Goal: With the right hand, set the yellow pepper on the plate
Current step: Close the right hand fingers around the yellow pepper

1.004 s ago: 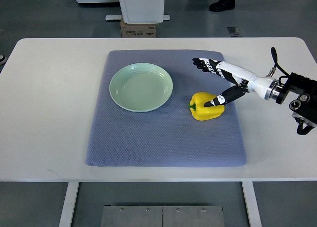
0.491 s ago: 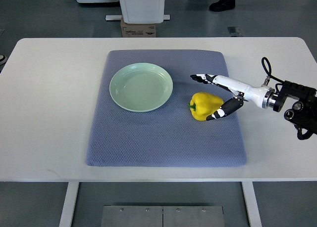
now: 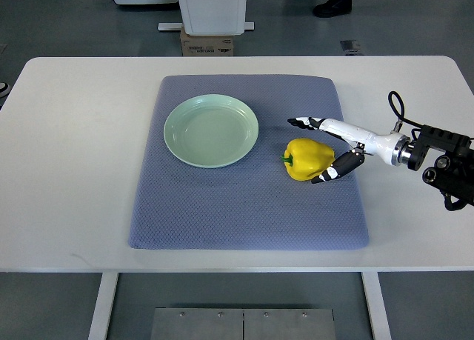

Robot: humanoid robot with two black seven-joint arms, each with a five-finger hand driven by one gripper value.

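top view shows us the yellow pepper (image 3: 308, 159) lying on its side on the blue-grey mat (image 3: 244, 207), right of the pale green plate (image 3: 211, 130) and well apart from it, its green stem (image 3: 286, 161) pointing left toward the plate. our right hand (image 3: 326, 149) reaches in from the right edge and brackets the pepper: the fingers (image 3: 305, 122) stretch past its far side, the thumb (image 3: 337, 170) sits at its near right side. the hand is spread around the fruit, not clenched on it; we cannot tell whether any fingertip touches the skin. our left hand is out of sight. we judge the pepper light, firm and hollow, with a glossy, waxy skin that could slip under hard fingertips, and a lobed body that may roll on the mat if pushed from one side only. the best hold looks to be across the broad middle, fingers on the far flank and thumb opposite, squeezing gently, not on the thin stem. the plate lies empty, so the carry leftward is not yet begun.
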